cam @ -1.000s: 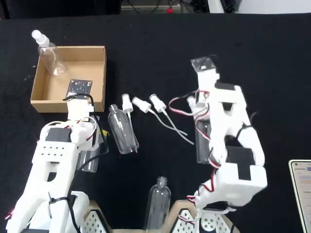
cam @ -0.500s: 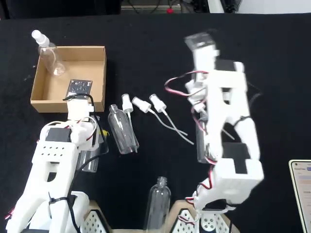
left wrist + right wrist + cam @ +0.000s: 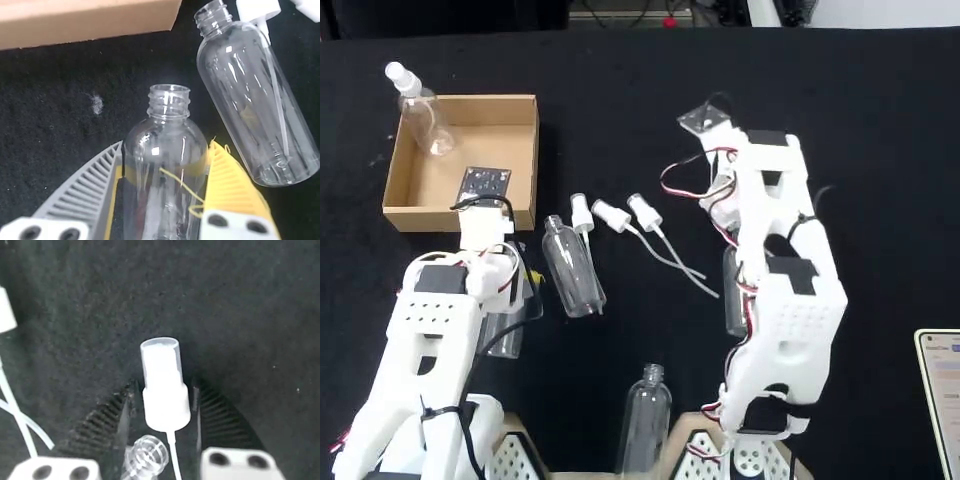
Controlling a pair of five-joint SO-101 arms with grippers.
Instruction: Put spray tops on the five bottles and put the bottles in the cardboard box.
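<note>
A white spray top (image 3: 160, 365) lies between the jaws of the right gripper (image 3: 164, 386), which are still closing around its collar, and its thin tube trails back towards the wrist. The open neck of a clear bottle (image 3: 147, 455) is seen just behind the jaws, close to that tube.

An uncapped bottle (image 3: 165, 125) is clamped at the shoulder by the left gripper (image 3: 165, 145), with a grey finger on one side and a yellow one on the other. Just beside this gripper a second uncapped bottle (image 3: 255, 100) lies on the black table (image 3: 620, 90), apart from the held one.

Three loose spray tops (image 3: 610, 215) are spread in a row between the two grippers, their tubes pointing towards the arms' bases. The cardboard box (image 3: 525, 160) sits just beyond the left gripper, and one capped bottle (image 3: 420, 118) leans in its far corner, the cap sticking out over the rim.

A further open bottle (image 3: 645, 410) lies behind both grippers, between the arms' bases.
</note>
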